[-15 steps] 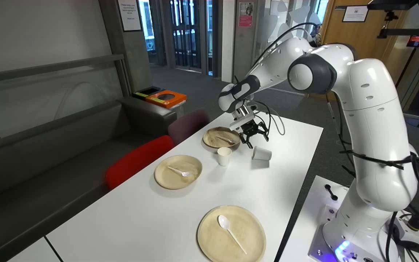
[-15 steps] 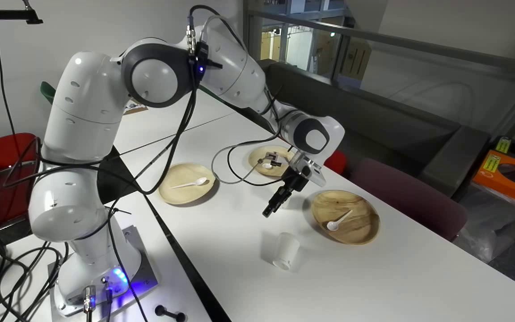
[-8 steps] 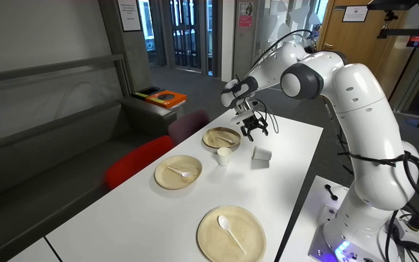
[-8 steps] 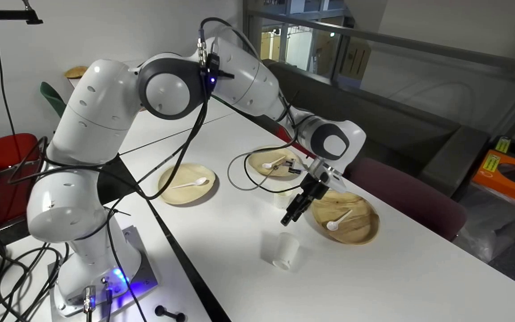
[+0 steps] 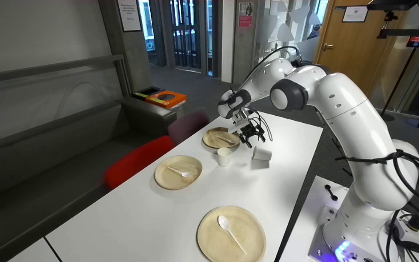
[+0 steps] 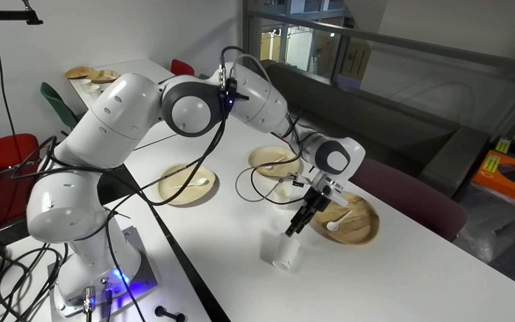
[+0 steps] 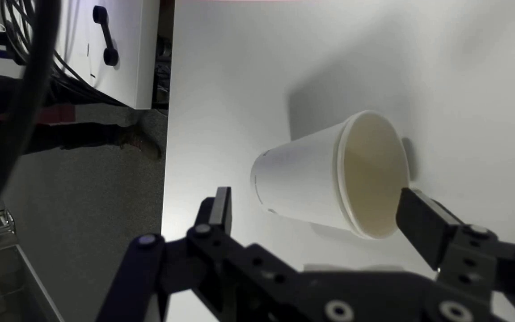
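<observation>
Where a white table (image 5: 129,225) spreads out, a Panda arm (image 5: 351,105) reaches over it. In an exterior view a wooden plate (image 5: 219,132) lies at nine o'clock from the gripper (image 5: 257,143), whose fingers (image 7: 221,208) stand wide apart; near them, at five o'clock, a paper cup (image 5: 262,153) lies toppled. A white spoon (image 5: 225,139) rests on the plate.
</observation>
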{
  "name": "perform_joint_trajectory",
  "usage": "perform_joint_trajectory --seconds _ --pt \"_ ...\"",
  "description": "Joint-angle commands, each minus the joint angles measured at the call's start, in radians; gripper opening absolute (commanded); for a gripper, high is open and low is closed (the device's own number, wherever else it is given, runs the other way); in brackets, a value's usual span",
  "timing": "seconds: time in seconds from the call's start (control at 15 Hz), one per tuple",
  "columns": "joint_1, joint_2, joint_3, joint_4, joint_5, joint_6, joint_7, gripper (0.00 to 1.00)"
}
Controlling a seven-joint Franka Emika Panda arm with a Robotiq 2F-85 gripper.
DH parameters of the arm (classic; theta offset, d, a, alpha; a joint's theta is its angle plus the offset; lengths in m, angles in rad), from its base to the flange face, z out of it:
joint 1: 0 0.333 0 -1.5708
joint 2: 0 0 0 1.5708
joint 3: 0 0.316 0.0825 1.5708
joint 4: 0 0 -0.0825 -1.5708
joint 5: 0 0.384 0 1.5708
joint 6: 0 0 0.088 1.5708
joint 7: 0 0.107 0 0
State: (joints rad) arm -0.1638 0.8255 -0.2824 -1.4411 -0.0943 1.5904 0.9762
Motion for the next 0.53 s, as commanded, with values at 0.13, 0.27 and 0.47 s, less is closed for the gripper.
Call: perform_joint_trajectory --seconds 0.13,0.27,0.47 --pt "0.009 0.08 -0.013 0.099 -0.018 -0.05 0.016 1.0" --pt "0.009 0.095 -0.018 0.114 -0.025 -0.078 0.008 1.0" --pt "0.004 0.11 -0.023 0.128 -0.042 -0.134 -0.009 1.0"
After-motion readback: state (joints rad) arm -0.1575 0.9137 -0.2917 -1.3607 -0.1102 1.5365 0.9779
